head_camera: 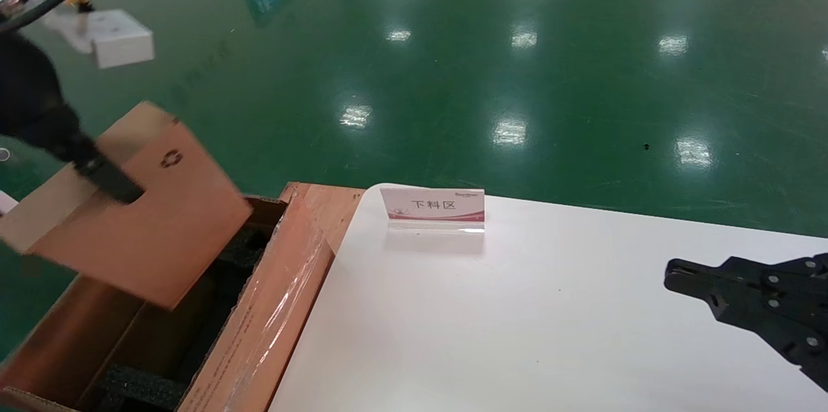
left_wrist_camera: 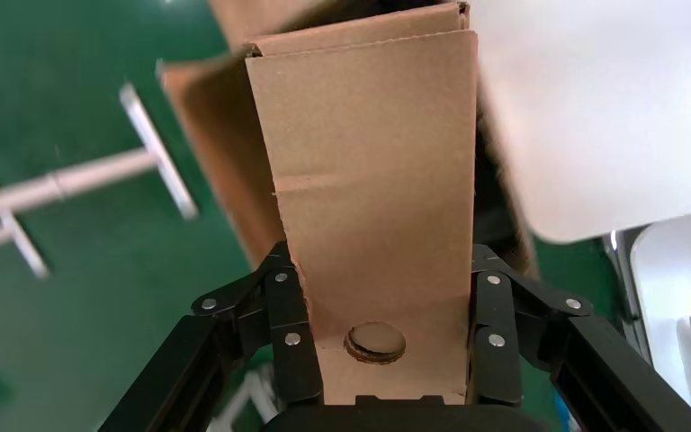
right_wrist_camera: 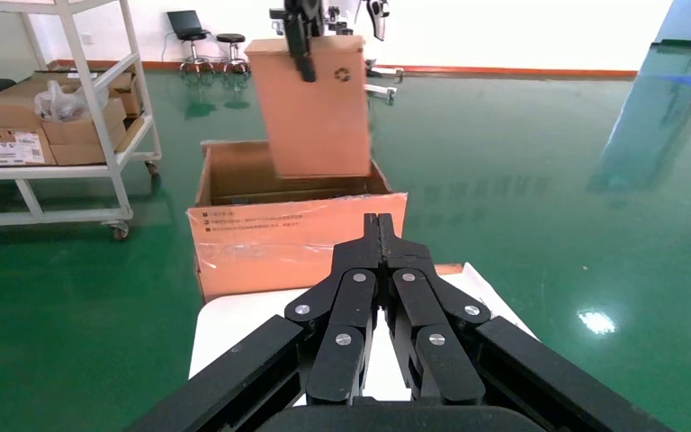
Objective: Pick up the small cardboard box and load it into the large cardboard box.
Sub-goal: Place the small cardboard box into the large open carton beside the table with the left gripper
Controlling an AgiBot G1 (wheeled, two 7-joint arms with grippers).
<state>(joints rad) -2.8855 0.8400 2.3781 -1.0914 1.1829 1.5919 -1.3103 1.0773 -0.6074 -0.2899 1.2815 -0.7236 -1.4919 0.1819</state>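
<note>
Above the large cardboard box (head_camera: 259, 321), left gripper (left_wrist_camera: 387, 346) jaws clamp the plain brown small cardboard box (head_camera: 139, 218).

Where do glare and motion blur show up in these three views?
Head view: ceiling lights glare on the green floor, tape shines on the large cardboard box, the small cardboard box has smeared edges. Left wrist view: background streaked. Right wrist view: mostly crisp.

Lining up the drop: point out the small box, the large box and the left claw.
small cardboard box (head_camera: 155, 224): head view, recycling-marked face.
large cardboard box (right_wrist_camera: 297, 238): right wrist view, taped flap.
left claw (left_wrist_camera: 387, 337): left wrist view, between its fingertips.
</note>
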